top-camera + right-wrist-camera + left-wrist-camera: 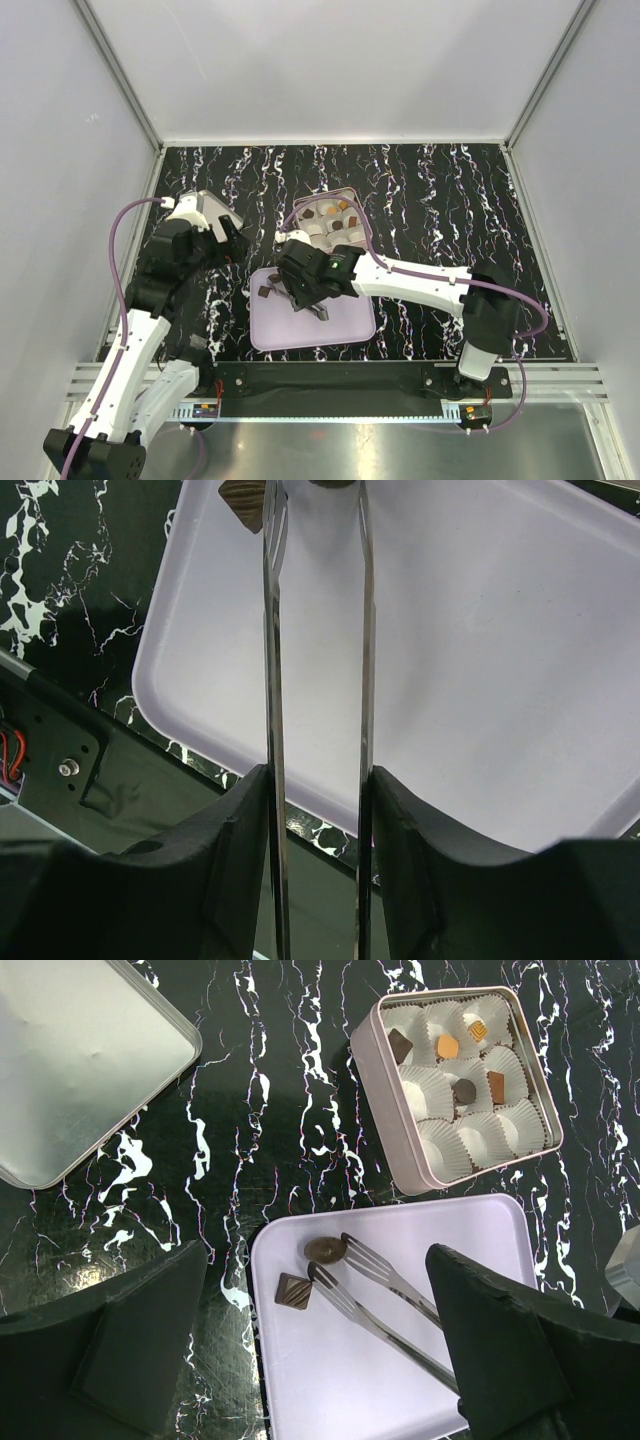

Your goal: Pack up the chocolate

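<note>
The black marbled table (450, 200) spreads under both arms. The pale lilac tray (345, 325) lies directly below the right gripper (318, 780) and to the right of the left gripper (318, 1260). A flat silver lid (80, 1060) rests ahead of the left gripper and off to its left, apart from the tray. The square tin (385, 1120), lined with white paper cups (480, 1135), sits ahead of the left gripper and to its right, just past the far edge of the tray.

The left gripper hangs above the bare table with its jaws spread wide and nothing between them. The right gripper is clamped on a pair of metal tongs (385, 1300), one finger pressing each arm. The tongs reach forward from it over the tray, and their tips are a little apart.

The chocolate (293, 1291) is split between two places. Two dark pieces lie on the tray at the tong tips. The squarish one is just outside one tip, and a rounder one (325, 1250) is at the other tip. Five more pieces sit in the tin's cups beyond the tongs, some dark and some orange.
</note>
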